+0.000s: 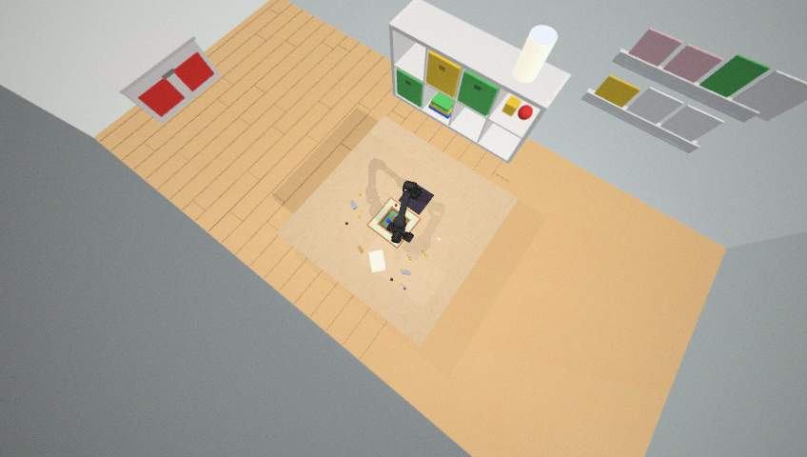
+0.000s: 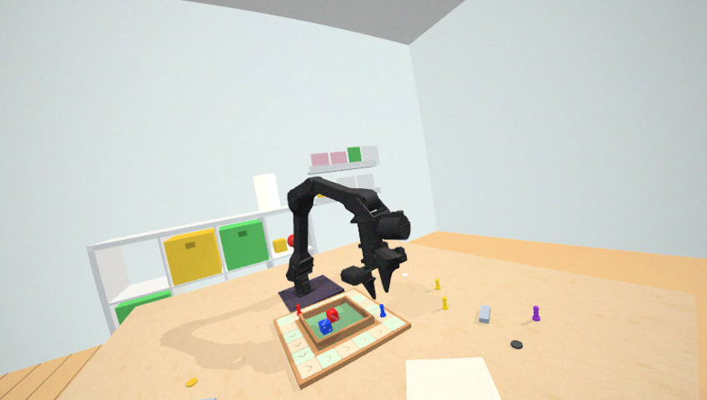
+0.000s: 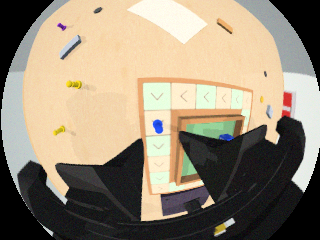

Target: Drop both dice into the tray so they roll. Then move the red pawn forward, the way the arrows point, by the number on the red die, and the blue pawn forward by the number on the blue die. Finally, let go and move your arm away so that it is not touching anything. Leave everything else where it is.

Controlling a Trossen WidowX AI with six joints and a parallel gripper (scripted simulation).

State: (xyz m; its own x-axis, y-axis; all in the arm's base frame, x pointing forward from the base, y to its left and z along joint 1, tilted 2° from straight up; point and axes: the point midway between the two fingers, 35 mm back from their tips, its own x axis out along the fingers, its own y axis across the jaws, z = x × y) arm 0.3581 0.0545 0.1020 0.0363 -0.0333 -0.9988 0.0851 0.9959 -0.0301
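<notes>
The red die [image 2: 332, 314] and blue die [image 2: 325, 326] [image 3: 226, 137] [image 1: 388, 220] lie in the green-floored tray [image 2: 347, 333] in the middle of the board [image 2: 328, 357] [image 3: 157, 95]. The red pawn [image 2: 298, 310] [image 1: 395, 205] stands on the board's side near the arm base; it is hidden in the wrist view. The blue pawn [image 2: 382, 311] [image 3: 158, 126] stands upright on a square beside the corner square. My gripper [image 2: 379, 294] [image 3: 160, 139] is partly open, with nothing between its fingers. It hangs above the board's blue-pawn side, and its right finger covers part of the tray in the wrist view.
Two yellow pawns [image 2: 444, 303] [image 2: 437, 284], a grey block [image 2: 484, 314], a purple pawn [image 2: 535, 312] and a black disc [image 2: 516, 344] lie beyond the board. A cream sheet [image 2: 448, 379] [image 3: 167, 19] and an orange block [image 3: 225, 26] are farther off.
</notes>
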